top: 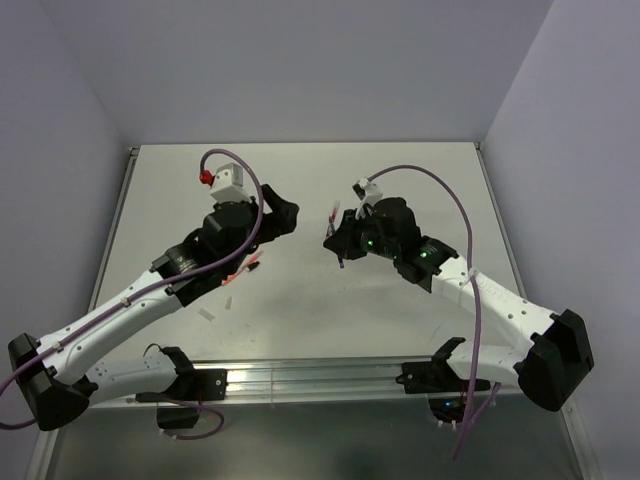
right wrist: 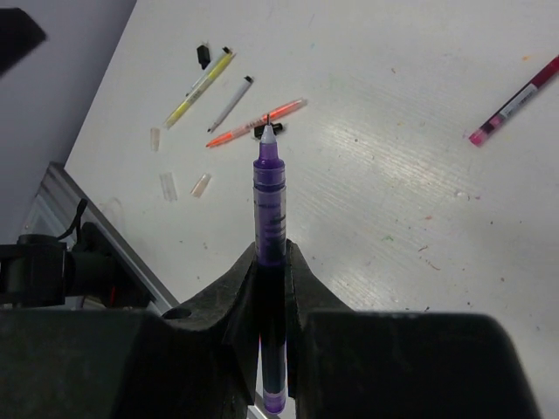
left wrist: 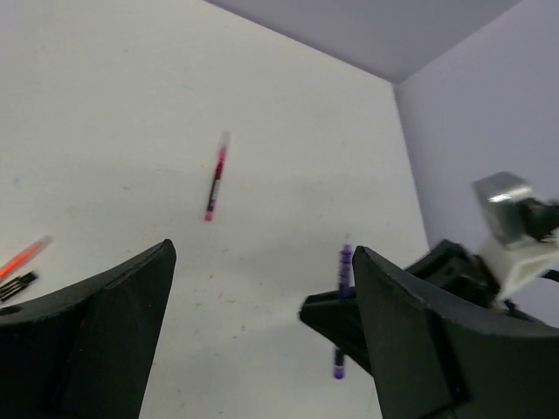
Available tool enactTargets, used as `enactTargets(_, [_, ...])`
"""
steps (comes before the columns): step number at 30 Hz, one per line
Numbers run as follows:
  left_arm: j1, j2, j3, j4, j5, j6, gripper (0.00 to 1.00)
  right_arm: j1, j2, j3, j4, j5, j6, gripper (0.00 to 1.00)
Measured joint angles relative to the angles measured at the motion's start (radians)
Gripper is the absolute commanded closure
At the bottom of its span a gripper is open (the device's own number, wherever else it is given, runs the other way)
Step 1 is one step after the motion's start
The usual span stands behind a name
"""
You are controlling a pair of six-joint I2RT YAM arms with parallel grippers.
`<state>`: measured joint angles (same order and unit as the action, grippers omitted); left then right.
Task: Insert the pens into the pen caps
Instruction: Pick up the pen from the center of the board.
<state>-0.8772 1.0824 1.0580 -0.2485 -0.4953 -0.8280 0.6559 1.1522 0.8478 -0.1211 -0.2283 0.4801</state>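
Observation:
My right gripper (right wrist: 271,255) is shut on the dark purple pen (right wrist: 269,192), tip out front, held above the table; it also shows in the top view (top: 341,262) and the left wrist view (left wrist: 343,262). My left gripper (left wrist: 262,253) is open and empty, raised near the table's middle (top: 283,213), facing the right gripper (top: 335,240). The red pen (left wrist: 215,179) lies alone on the table (right wrist: 515,100). The yellow pen (right wrist: 199,87), white-black pen (right wrist: 230,103) and orange pen (right wrist: 258,122) lie together. Three clear caps (right wrist: 168,185) and two black caps (right wrist: 203,55) lie beside them.
The white table (top: 300,170) is walled on the left, back and right. A metal rail (top: 320,378) runs along the near edge by the arm bases. The left arm (top: 150,295) hides part of the pen group in the top view.

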Motion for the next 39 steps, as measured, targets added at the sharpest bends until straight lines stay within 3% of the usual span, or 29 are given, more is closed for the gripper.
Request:
enactTargets(7, [0.102,-0.019,-0.097,-0.138,-0.011,-0.008,0.25,-0.005,-0.022,0.024,-0.031,-0.026,-0.046,1.00])
enactTargets(18, [0.197,0.076,-0.220,-0.257,0.001,-0.081,0.33,-0.015,-0.047,0.023,-0.053,-0.047,-0.052,1.00])
enactTargets(25, [0.232,0.066,-0.243,-0.390,-0.034,-0.246,0.41,-0.015,-0.050,0.021,-0.063,-0.050,-0.051,1.00])
enactTargets(34, [0.284,-0.116,-0.370,-0.640,-0.074,-0.567,0.49,-0.016,-0.051,0.014,-0.067,-0.071,-0.051,1.00])
enactTargets(39, [0.318,-0.188,-0.406,-0.702,-0.079,-0.662,0.53,-0.016,-0.051,0.014,-0.067,-0.080,-0.050,1.00])
